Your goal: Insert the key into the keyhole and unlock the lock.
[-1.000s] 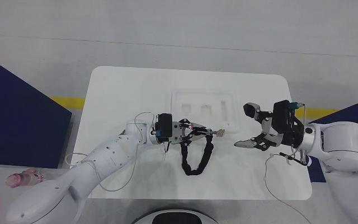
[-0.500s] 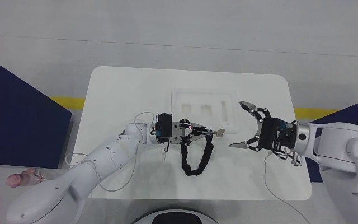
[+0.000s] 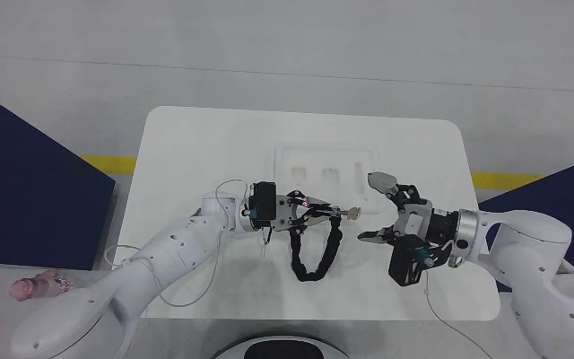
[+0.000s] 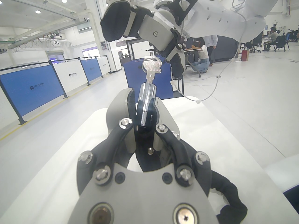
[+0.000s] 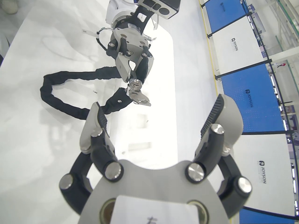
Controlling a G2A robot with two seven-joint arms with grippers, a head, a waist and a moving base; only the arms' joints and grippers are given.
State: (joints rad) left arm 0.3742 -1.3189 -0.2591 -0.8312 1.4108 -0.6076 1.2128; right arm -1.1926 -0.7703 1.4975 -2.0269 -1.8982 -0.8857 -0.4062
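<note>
My left gripper [image 3: 316, 212] is shut on the lock's silver cylinder [image 4: 146, 99] and holds it above the table's middle. The silver key [image 4: 151, 66] sticks out of the cylinder's end, its head pointing toward the other arm. The lock's black sheathed cable [image 3: 312, 260] sticks out from it in a loop toward the front, clear of the table. My right gripper [image 3: 368, 207] is open just beyond the key head [image 5: 140, 97], one finger on each side of it and not touching it.
A white moulded tray [image 3: 296, 157] with shallow recesses lies just behind the lock. The white table [image 3: 197, 153] has bare surface to the left and at the back. Thin white cables trail from both wrists.
The right arm has moved left toward the key and turned its wrist, so its open fingers now flank the key head. The left arm and the lock have stayed in place.
</note>
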